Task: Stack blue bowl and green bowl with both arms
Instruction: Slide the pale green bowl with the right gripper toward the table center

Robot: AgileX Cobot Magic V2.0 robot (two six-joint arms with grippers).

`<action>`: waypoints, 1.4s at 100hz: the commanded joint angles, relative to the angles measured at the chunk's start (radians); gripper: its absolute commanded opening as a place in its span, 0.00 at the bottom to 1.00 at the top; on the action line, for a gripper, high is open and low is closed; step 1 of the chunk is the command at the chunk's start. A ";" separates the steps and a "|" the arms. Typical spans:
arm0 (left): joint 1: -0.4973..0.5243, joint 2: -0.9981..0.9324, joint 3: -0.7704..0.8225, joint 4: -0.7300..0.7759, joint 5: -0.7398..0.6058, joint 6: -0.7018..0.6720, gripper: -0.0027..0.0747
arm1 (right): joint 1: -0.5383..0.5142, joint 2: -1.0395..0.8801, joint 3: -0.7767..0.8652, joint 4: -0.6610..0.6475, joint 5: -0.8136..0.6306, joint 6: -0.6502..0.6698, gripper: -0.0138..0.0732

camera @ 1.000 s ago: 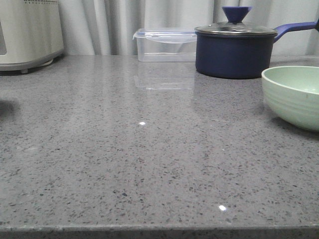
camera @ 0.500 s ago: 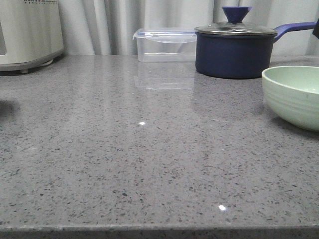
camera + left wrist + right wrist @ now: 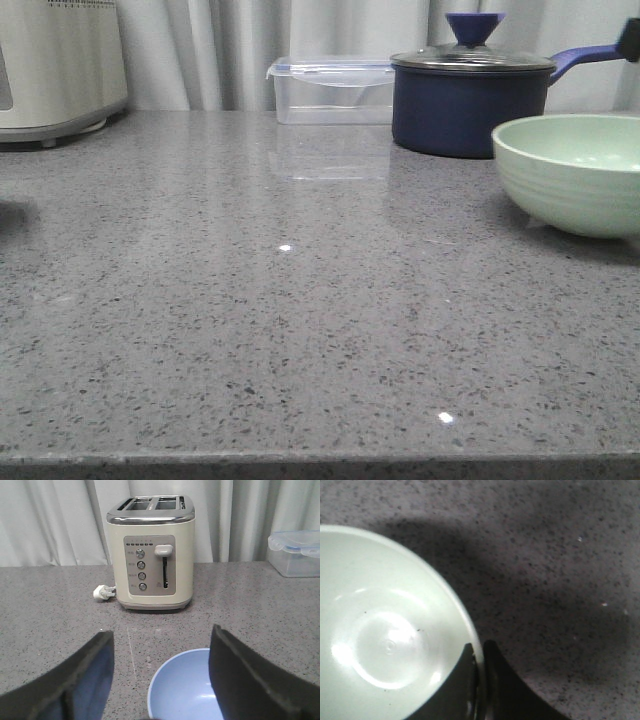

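Right gripper [image 3: 479,680] pinches the green bowl [image 3: 385,630] rim (bowl cropped lower left); left gripper [image 3: 160,680] spread, blue bowl [image 3: 187,687] half cut off.

I note a cream toaster [image 3: 152,555] at the countertop's [image 3: 250,320] back; clear container [image 3: 330,90] beside navy saucepan [image 3: 468,105], farther along.

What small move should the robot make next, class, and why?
Probably lower the left gripper toward the blue bowl: its fingers are open but still well above the rim, while the right gripper already pinches the green bowl, which looks lifted.
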State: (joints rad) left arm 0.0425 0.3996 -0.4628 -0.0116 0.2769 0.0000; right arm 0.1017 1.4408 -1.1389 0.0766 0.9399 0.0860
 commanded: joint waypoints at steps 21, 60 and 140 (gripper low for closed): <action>0.000 0.014 -0.035 -0.003 -0.080 0.000 0.57 | 0.193 0.031 -0.156 0.084 -0.035 -0.007 0.07; 0.000 0.014 -0.035 -0.003 -0.080 0.000 0.57 | 0.422 0.230 -0.326 0.098 -0.098 -0.007 0.07; 0.000 0.014 -0.035 -0.003 -0.080 0.000 0.57 | 0.446 0.233 -0.353 0.099 -0.095 -0.007 0.39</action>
State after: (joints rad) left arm 0.0425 0.3996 -0.4628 -0.0116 0.2769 0.0000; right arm 0.5480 1.7535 -1.4606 0.1716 0.8757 0.0860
